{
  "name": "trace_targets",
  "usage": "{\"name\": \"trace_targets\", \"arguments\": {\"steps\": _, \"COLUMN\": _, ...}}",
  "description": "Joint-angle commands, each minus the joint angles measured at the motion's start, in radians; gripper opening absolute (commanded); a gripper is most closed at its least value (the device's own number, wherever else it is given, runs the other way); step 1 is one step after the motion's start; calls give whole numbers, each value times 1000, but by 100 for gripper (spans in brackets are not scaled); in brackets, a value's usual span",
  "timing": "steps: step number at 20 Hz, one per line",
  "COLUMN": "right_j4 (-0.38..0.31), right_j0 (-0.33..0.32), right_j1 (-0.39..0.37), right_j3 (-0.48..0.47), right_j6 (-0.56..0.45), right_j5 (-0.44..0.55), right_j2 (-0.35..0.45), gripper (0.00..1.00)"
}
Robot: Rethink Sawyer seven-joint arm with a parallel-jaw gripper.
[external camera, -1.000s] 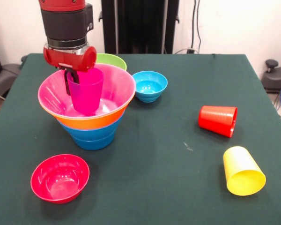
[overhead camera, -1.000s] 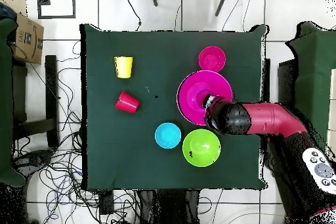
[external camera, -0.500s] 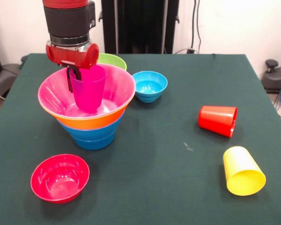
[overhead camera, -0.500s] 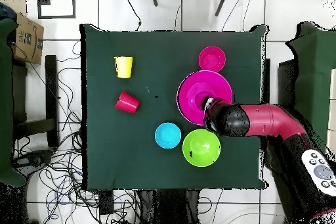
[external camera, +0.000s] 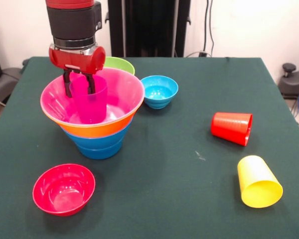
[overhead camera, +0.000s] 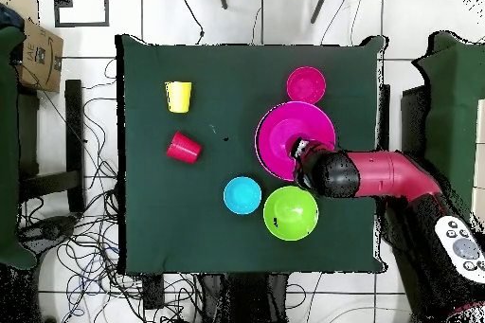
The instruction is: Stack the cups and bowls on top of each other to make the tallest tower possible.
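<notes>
Red bowl (external camera: 64, 189) sat upright at the near left of the green cloth table (external camera: 179, 189), empty and right beside the tower of bowls. Near right, the yellow cup (external camera: 258, 181) lay on its side, mouth toward the camera. Just behind it the red cup (external camera: 232, 128) also lay on its side, close to the yellow one but not touching.

Mid-left stood the tower (external camera: 94, 130): blue bowl (external camera: 97, 146) at the base, orange bowl (external camera: 100, 129) above it, wide pink bowl (external camera: 120, 94) on top. The purple cup (external camera: 88, 99) stood upright inside the pink bowl, mouth up, resting on the bowl's bottom. The gripper (external camera: 78, 83) hung directly over the cup with its jaws spread apart; one finger showed outside the cup's left wall and one at the rim, neither squeezing the cup.

Farther back, the light-blue bowl (external camera: 159, 90) sat upright just right of the tower, near the pink rim. The green bowl (external camera: 120, 64) sat behind the tower, mostly hidden by the arm and the pink bowl.
</notes>
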Motion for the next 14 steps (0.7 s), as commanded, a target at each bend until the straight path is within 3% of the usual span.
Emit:
{"name": "trace_targets", "arguments": {"steps": 1, "right_j4": -48, "right_j0": 17, "right_j1": 17, "right_j3": 36, "right_j6": -80, "right_j5": -56, "right_j2": 20, "gripper": 100}}
{"name": "trace_targets", "arguments": {"steps": 7, "right_j4": -31, "right_j0": -21, "right_j1": 10, "right_j3": 39, "right_j6": -130, "right_j5": -22, "right_j2": 36, "gripper": 100}}
{"name": "trace_targets", "arguments": {"steps": 14, "right_j4": 31, "right_j0": -77, "right_j1": -5, "right_j3": 39, "right_j6": -200, "right_j5": 93, "right_j2": 80, "gripper": 100}}
